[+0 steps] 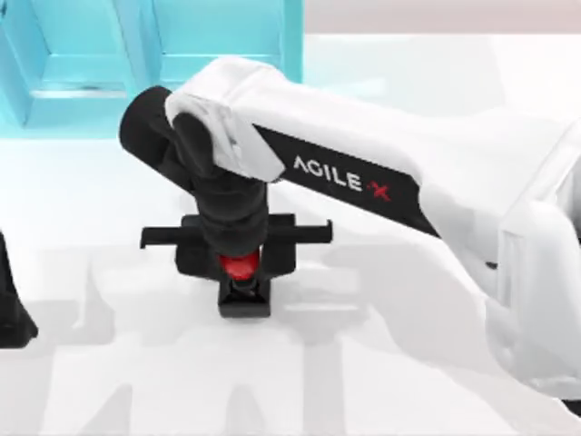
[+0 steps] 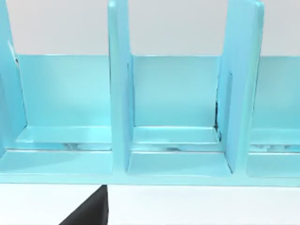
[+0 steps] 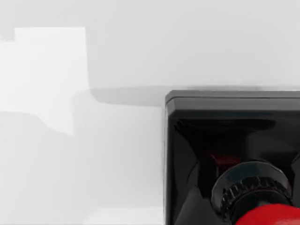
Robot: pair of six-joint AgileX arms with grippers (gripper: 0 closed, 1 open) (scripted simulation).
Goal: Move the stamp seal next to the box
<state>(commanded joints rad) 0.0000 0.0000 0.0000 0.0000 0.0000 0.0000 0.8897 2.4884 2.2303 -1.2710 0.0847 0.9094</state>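
The stamp seal (image 1: 243,289) stands on the white table left of centre, a black square base with a red knob (image 1: 239,266) on top. My right arm reaches across from the right, and its gripper (image 1: 238,262) points straight down over the knob. It is open, a finger on each side of the knob and a gap to it. The right wrist view shows the black base (image 3: 225,122) and the red knob (image 3: 269,216) close up. The box (image 1: 154,54) is a light blue open case with dividers at the back left, also seen as the box (image 2: 178,93) in the left wrist view.
My left arm is parked at the table's left edge, with its gripper (image 1: 11,313) dark against the white top. White table surface (image 1: 109,209) lies between the stamp seal and the box.
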